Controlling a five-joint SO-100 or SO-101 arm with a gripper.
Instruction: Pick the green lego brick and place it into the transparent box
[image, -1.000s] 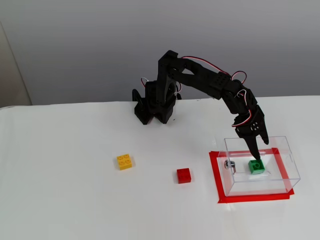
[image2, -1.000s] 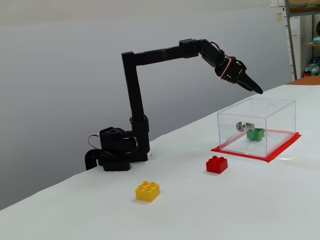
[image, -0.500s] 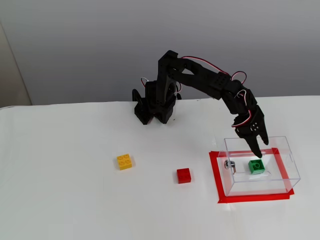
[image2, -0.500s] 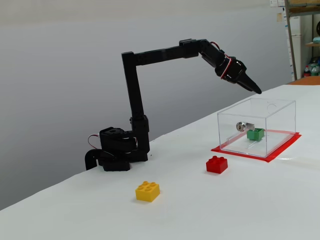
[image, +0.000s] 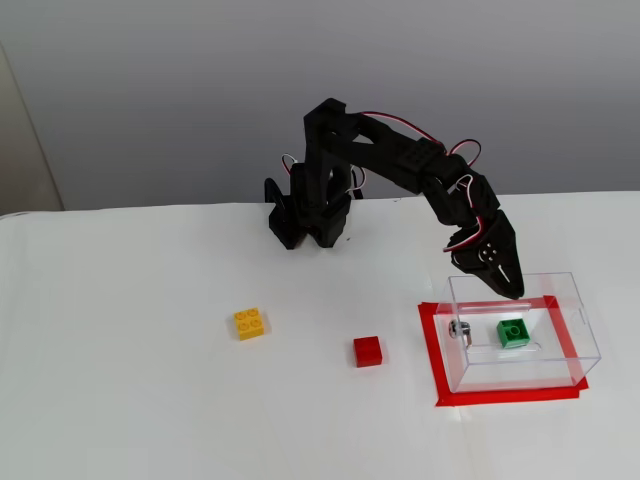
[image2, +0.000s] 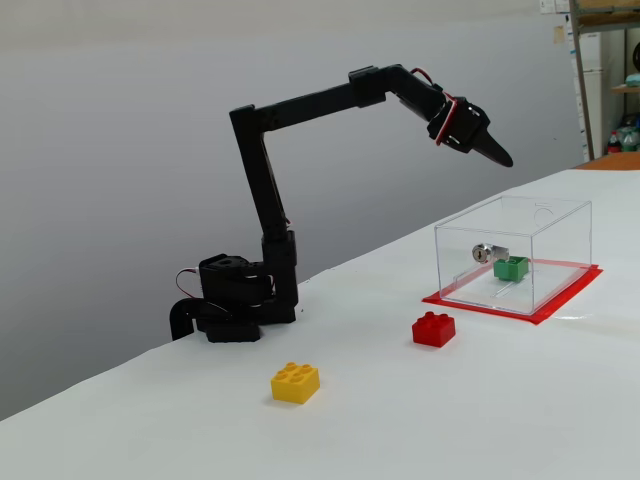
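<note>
My end effector (image2: 502, 158) empty, fingers together, raised above transparent box (image: 520, 335); green lego brick (image: 513, 333) resting inside box, beside metal knob (image: 459, 329)

A yellow brick (image: 249, 323) sits on the white worktop (image: 130, 400), a red brick (image: 367, 351) at its 4 o'clock.

Jaw gap of the gripper (image2: 500, 157) too small and dark to read in both fixed views. Far below it, base of the transparent box (image: 560, 300) in plain view. Beyond the gripper, shelf (image2: 605, 60) cut off by the right edge.
</note>
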